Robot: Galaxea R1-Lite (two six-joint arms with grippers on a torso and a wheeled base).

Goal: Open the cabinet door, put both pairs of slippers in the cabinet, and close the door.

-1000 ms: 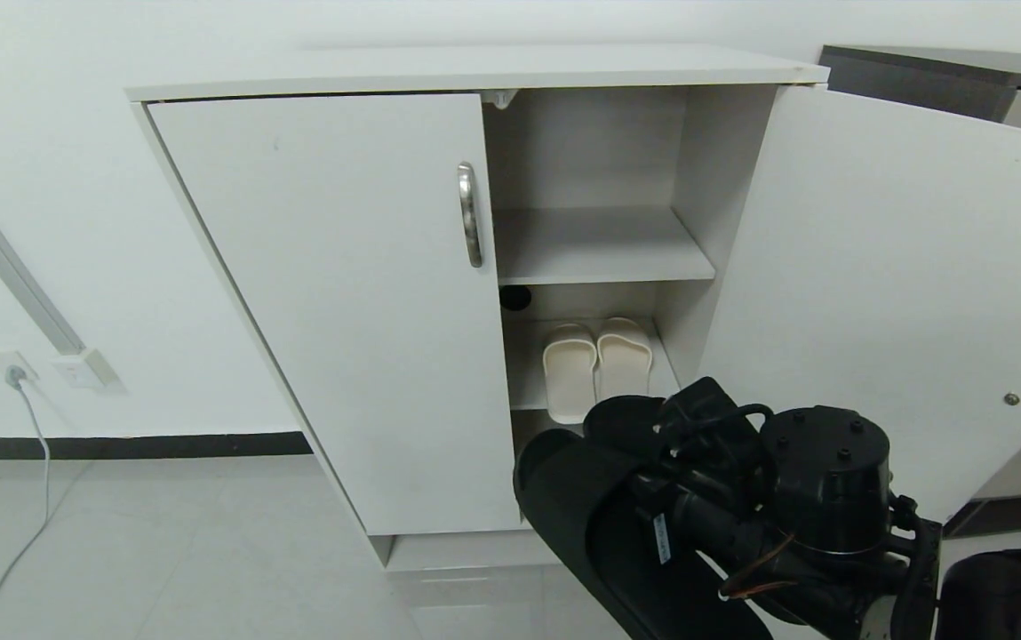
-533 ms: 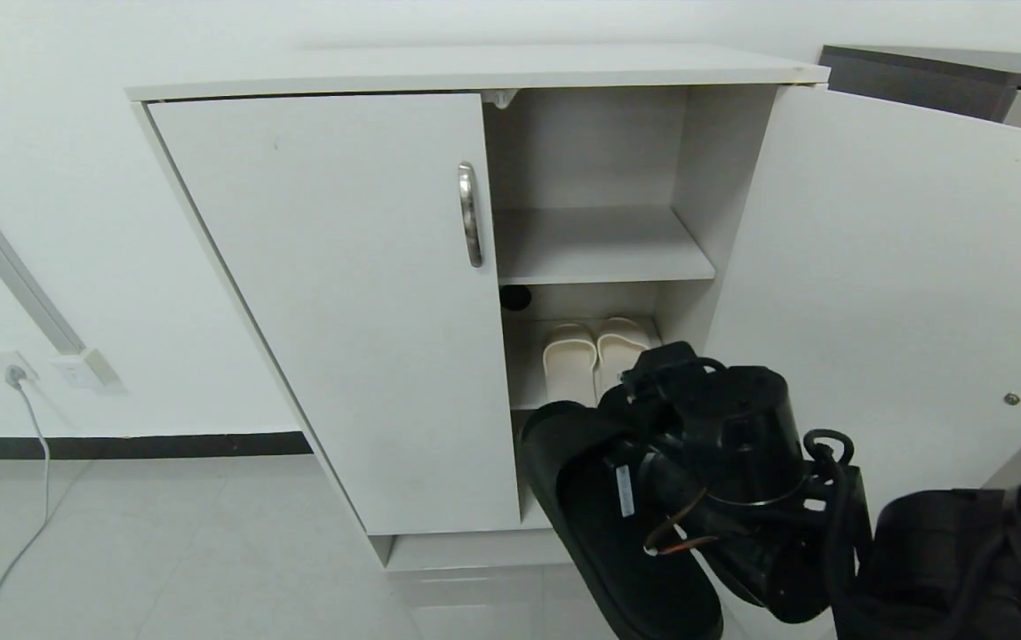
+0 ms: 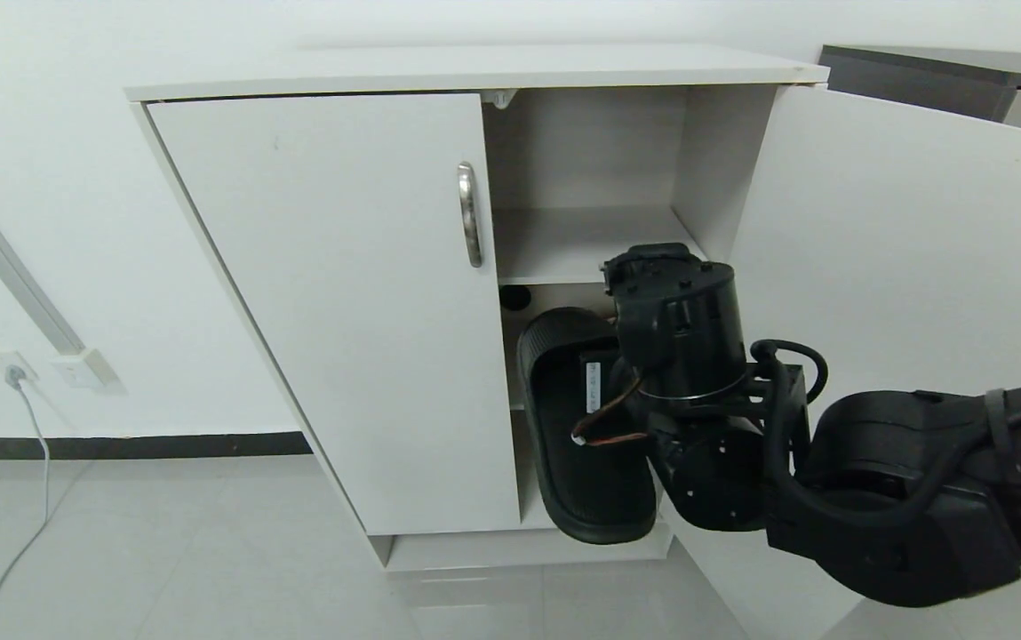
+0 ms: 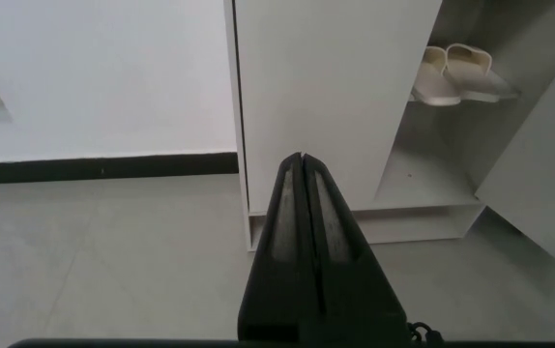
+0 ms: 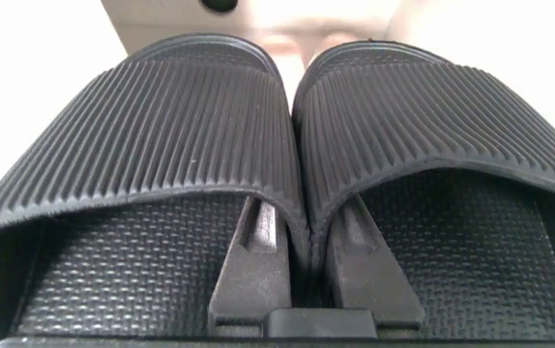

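right arm far forward, right gripper (image 5: 305,242) tight on the black slippers (image 3: 581,444); left gripper (image 4: 303,193) tilted downward, fingers together

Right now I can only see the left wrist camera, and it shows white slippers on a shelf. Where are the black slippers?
Observer: The right hand is shut on the black slippers, one finger inside each, squeezing the pair together.
Operator: Are they pointing at the cabinet?
Observer: Yes, their front ends point into the open right half of the cabinet, below the upper shelf.
Operator: What would I grab on the other door?
Observer: The shut left door has an upright metal handle at its inner edge.
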